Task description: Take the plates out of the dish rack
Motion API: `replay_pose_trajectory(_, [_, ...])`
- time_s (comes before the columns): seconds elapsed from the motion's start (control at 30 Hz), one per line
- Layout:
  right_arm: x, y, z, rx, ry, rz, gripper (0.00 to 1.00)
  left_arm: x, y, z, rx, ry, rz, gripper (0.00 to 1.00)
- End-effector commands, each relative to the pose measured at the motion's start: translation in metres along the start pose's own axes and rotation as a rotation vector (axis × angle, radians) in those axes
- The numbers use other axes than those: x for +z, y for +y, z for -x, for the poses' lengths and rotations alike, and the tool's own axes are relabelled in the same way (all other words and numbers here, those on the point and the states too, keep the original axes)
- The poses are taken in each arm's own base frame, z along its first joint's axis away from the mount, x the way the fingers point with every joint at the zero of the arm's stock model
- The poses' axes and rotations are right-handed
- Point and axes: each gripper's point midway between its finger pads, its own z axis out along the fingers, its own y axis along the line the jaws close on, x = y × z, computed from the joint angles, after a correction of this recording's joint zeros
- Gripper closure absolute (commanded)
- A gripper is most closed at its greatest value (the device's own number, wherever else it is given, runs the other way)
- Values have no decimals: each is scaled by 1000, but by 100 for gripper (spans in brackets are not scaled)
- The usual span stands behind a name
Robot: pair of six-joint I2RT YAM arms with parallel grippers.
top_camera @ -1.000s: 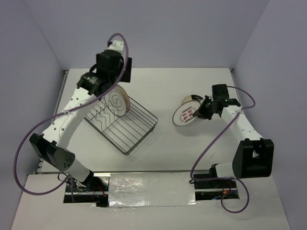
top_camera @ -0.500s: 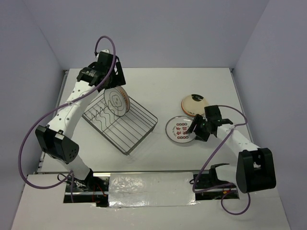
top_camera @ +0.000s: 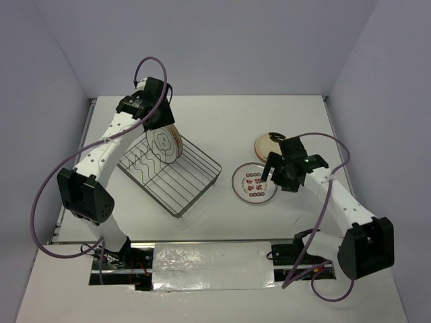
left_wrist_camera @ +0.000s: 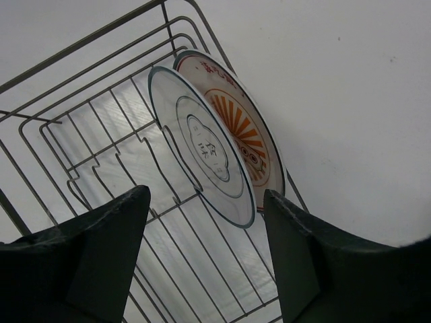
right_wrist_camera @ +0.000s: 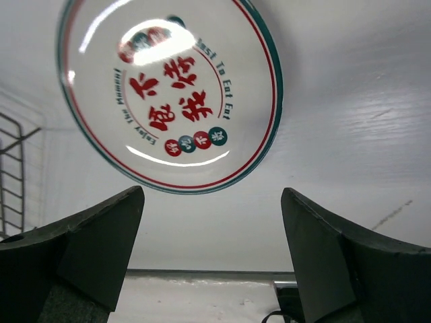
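Observation:
The dish rack (top_camera: 199, 192) is a silver wire basket lying at an angle on the left of the table. Two plates stand upright at its far end: a white plate with a blue rim (left_wrist_camera: 205, 145) and an orange sunburst plate (left_wrist_camera: 246, 134) right behind it. My left gripper (top_camera: 156, 122) hovers just over them, open, with its tips (left_wrist_camera: 205, 198) on either side of the white plate's lower rim. A white plate with red characters (top_camera: 254, 183) lies flat on the table. My right gripper (top_camera: 277, 173) sits open just over its right edge, holding nothing.
A cream-tan plate (top_camera: 271, 142) lies on the table just beyond the right gripper. The rack's (left_wrist_camera: 81, 44) prongs and bars fill the left of the left wrist view. The table's near edge shows as a metal strip (right_wrist_camera: 202, 274) in the right wrist view.
The right gripper lowered the red-lettered plate flat onto the table, opened and drew back. The left arm swung in over the rack's plates and its jaws narrowed a little.

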Motion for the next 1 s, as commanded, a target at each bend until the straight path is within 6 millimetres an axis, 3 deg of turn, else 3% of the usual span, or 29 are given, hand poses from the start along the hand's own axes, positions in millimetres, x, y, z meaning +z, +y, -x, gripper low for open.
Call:
replay_pose_trajectory(0.0, [-38, -2, 19, -37, -90, -25, 10, 13, 4, -1, -27, -19, 54, 23])
replay_pose_trajectory(0.07, [-47, 2, 20, -43, -99, -3, 10, 22, 3, -6, -31, -7, 65, 25])
replay_pose_trajectory(0.2, [-62, 13, 24, -41, -119, 54, 10, 39, -4, -11, -49, -8, 63, 37])
replay_pose_trajectory(0.33, [-74, 17, 27, -51, -136, 75, 10, 55, -6, -20, -42, 3, 75, 40])
replay_pose_trajectory(0.57, [-102, 20, 39, -65, -200, 88, 10, 67, -1, -33, -35, 13, 90, 71])
replay_pose_trajectory(0.7, [-106, 21, 43, -75, -214, 87, 10, 56, -5, -23, -52, -17, 63, 57])
replay_pose_trajectory(0.97, [-97, 21, 41, -77, -193, 84, 10, -1, -11, 19, -104, -107, -53, 33])
